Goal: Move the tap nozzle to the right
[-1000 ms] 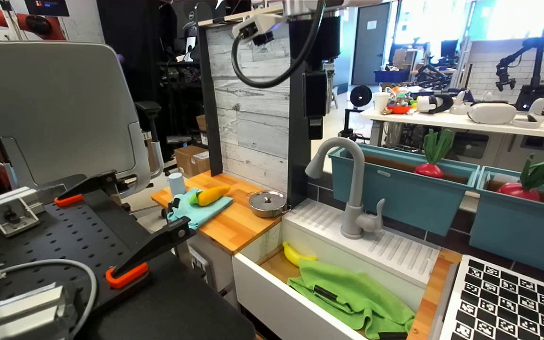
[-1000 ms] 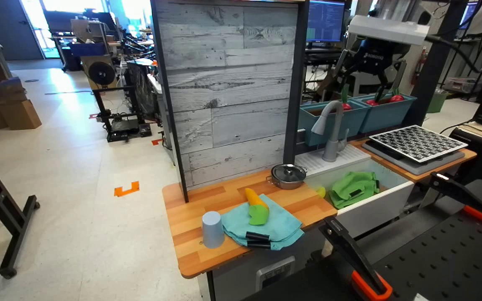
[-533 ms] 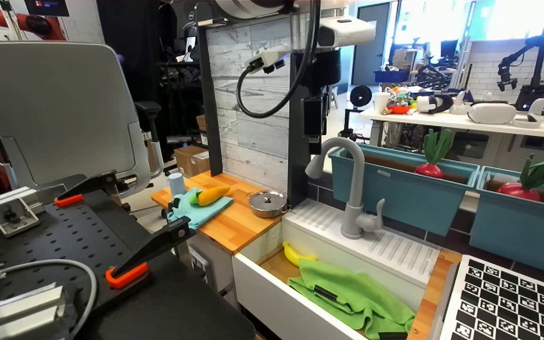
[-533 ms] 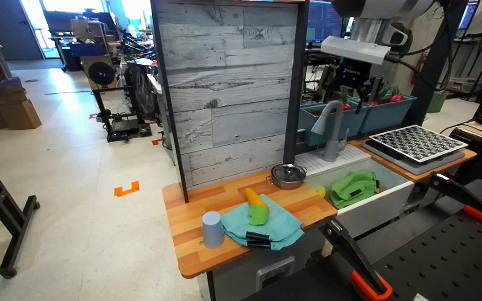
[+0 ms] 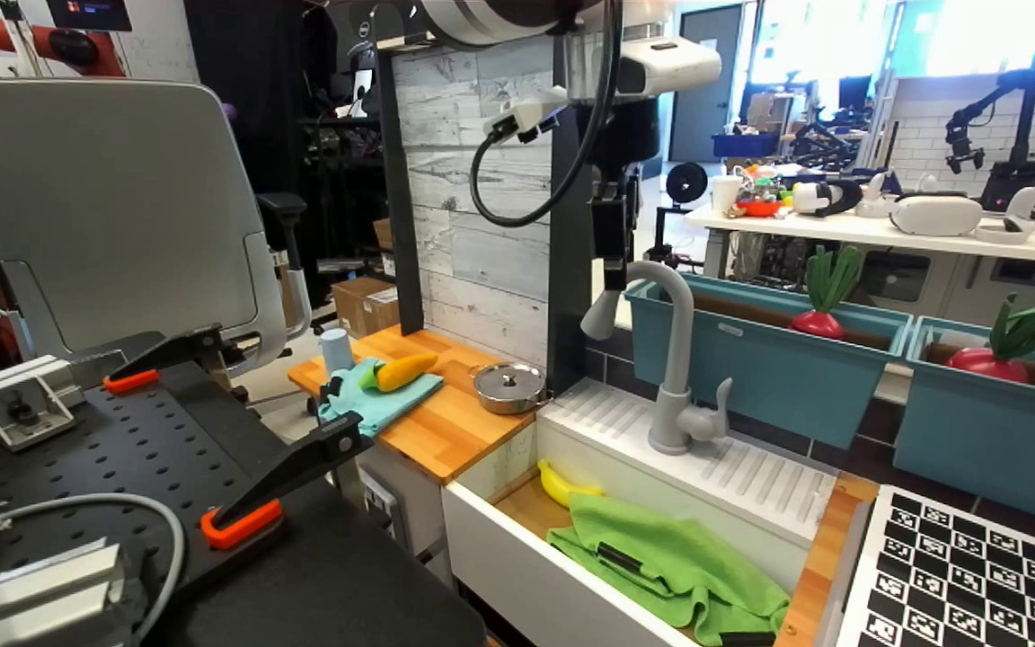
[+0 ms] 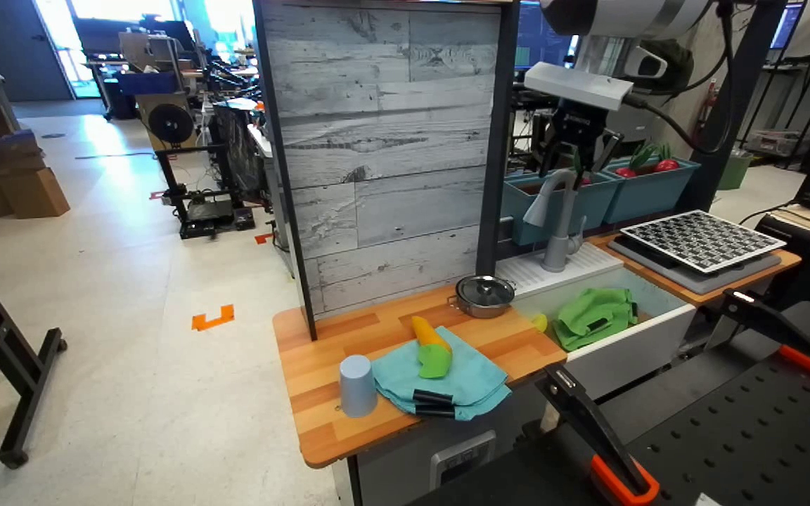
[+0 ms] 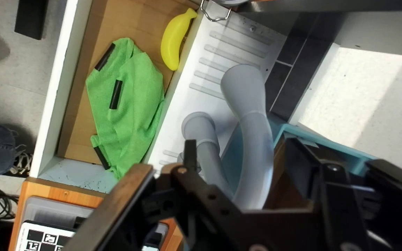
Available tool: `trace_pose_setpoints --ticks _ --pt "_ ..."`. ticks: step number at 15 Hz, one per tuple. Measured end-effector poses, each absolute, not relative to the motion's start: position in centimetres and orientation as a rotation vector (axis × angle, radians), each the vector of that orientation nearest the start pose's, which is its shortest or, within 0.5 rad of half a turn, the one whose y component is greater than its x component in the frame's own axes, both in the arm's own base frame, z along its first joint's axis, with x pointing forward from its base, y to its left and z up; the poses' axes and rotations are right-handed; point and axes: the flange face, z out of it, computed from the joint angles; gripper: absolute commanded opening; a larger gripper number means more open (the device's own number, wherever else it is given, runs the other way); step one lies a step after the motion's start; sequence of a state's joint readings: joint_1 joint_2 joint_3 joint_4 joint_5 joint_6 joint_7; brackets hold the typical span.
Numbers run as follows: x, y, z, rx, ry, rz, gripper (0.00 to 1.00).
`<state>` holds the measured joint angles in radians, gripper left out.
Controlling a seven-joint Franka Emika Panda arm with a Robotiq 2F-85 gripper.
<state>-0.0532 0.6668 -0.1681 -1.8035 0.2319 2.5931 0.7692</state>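
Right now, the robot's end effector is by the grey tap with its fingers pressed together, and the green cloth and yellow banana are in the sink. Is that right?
Not quite: the fingers are apart, not together; the wrist view shows the grey tap between them. The end effector is indeed by the tap, and the green cloth and yellow banana are in the sink.

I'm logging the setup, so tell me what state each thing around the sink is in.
Gripper: open
Tap nozzle: pointing to the panel side, no water visible
Tap handle: upright
Pot: covered
Cup: seems upside down
Blue towel: loosely folded, vegetable on top
Green towel: crumpled in the sink
Banana: lying in the sink
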Motion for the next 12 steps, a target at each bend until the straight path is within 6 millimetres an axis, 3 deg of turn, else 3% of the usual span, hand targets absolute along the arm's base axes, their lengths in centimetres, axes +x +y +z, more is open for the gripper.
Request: trace_pose_setpoints --ticks 4,5,12 --pt "65.28 -14.21 19.04 -2.585 1.65 -0.196 0.05" --pt "65.41 -14.15 19.15 -2.585 1.648 -0.2 0.03" --pt "65.28 -14.17 19.13 -2.622 1.596 -0.2 0.06"
